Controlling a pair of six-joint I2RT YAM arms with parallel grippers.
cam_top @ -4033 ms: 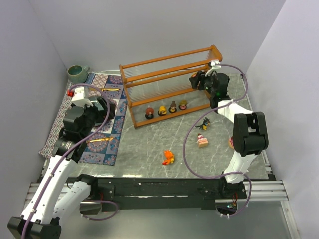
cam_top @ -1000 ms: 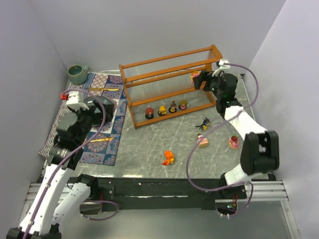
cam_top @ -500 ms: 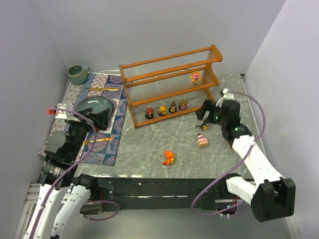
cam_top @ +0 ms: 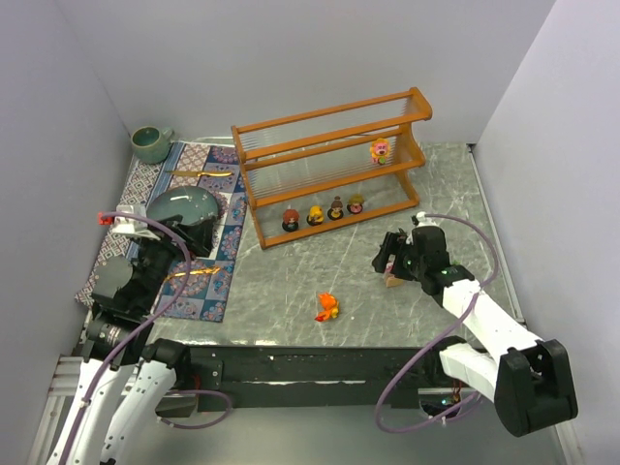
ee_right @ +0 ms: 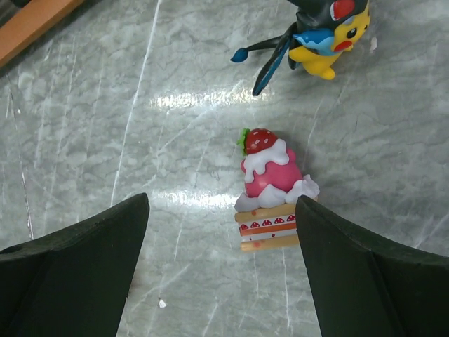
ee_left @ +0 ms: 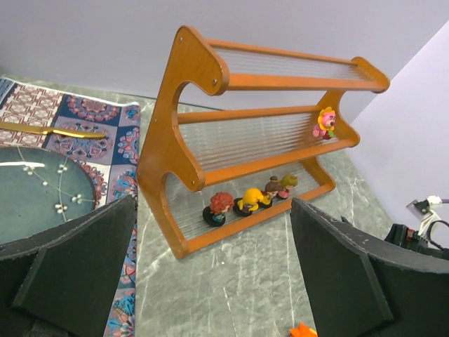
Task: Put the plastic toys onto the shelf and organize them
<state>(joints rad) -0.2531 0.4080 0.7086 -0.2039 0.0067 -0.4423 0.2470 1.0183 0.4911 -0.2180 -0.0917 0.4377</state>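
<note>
The orange-brown shelf (cam_top: pixel 329 165) (ee_left: pixel 266 147) stands at the back of the table. Several small toys (cam_top: pixel 323 213) (ee_left: pixel 245 200) line its bottom tier, and a pink-and-yellow toy (cam_top: pixel 381 149) (ee_left: pixel 325 123) stands at the right end of the middle tier. My right gripper (cam_top: pixel 390 263) (ee_right: pixel 219 210) hangs open just above the table. A pink cake toy (ee_right: pixel 272 189) stands between its fingers, close to the right one. A black-and-yellow toy (ee_right: pixel 323 35) lies beyond it. An orange toy (cam_top: pixel 327 307) (ee_left: pixel 303 330) lies near the front. My left gripper (cam_top: pixel 160 254) (ee_left: pixel 212 210) is open and empty above the mat.
A patterned mat (cam_top: pixel 208 281) on the left carries a blue-green plate (cam_top: pixel 182 206) (ee_left: pixel 35 203) and gold cutlery (cam_top: pixel 203 173) (ee_left: pixel 49 130). A green cup (cam_top: pixel 151 143) sits in the back left corner. Walls close in on three sides.
The right gripper has left the pink-and-yellow toy on the middle tier and dropped forward over the cake toy. The left arm has drawn back toward the near left.
</note>
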